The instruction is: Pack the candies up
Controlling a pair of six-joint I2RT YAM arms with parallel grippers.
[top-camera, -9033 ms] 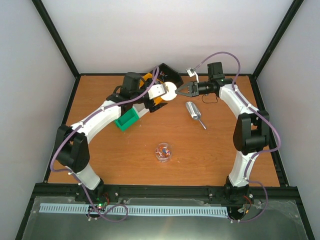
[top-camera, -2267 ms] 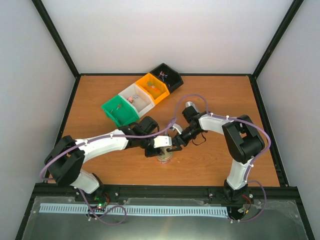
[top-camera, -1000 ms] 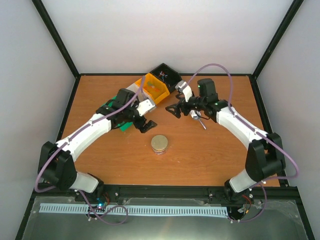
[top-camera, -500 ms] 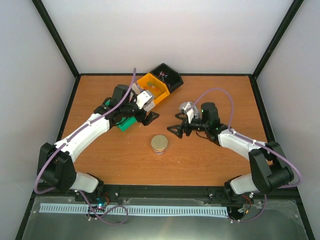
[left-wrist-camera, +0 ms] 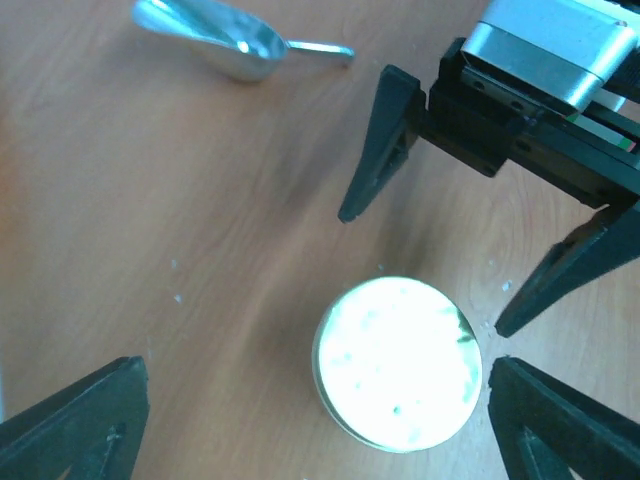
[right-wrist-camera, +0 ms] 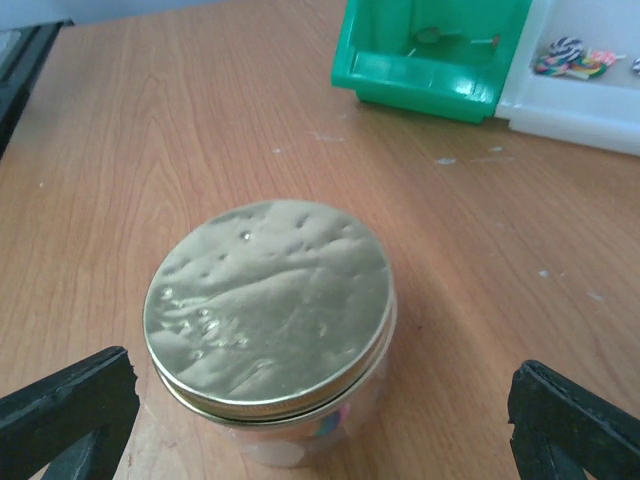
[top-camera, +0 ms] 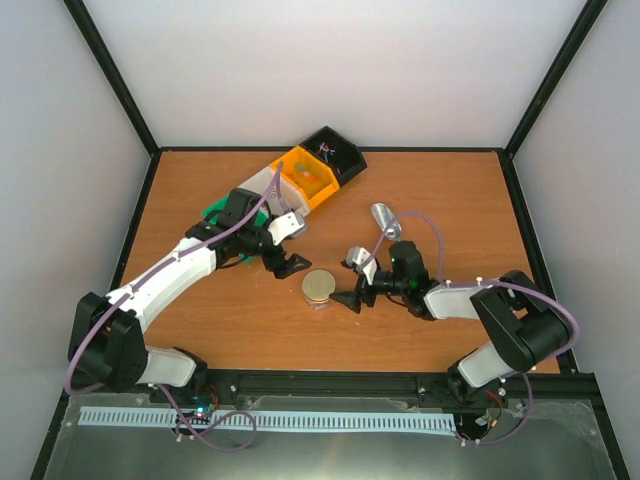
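The candies show as colourful bits through the clear wall of a jar point(right-wrist-camera: 335, 428) under its gold lid point(right-wrist-camera: 268, 300), and as loose sweets in the white bin point(right-wrist-camera: 572, 55) and the black bin point(top-camera: 325, 150). The jar point(top-camera: 319, 287) stands mid-table. My left gripper point(top-camera: 290, 263) hovers open just up-left of it; in the left wrist view the lid point(left-wrist-camera: 398, 362) glares white between its spread fingers point(left-wrist-camera: 70, 430). My right gripper point(top-camera: 352, 295) sits low and open right beside the jar's right side, its fingers point(right-wrist-camera: 65, 415) wide on either side and touching nothing.
A shiny metal scoop point(top-camera: 385, 220) lies behind the right arm. A row of bins runs diagonally at the back: green point(top-camera: 213, 213), white point(top-camera: 262, 180), orange point(top-camera: 305, 178), black. The right gripper's fingers point(left-wrist-camera: 380, 150) reach into the left wrist view near the jar.
Both grippers have come down from the back toward the jar: the left from the bins, the right from beside the scoop to the jar's right side. The jar has moved slightly back and left.
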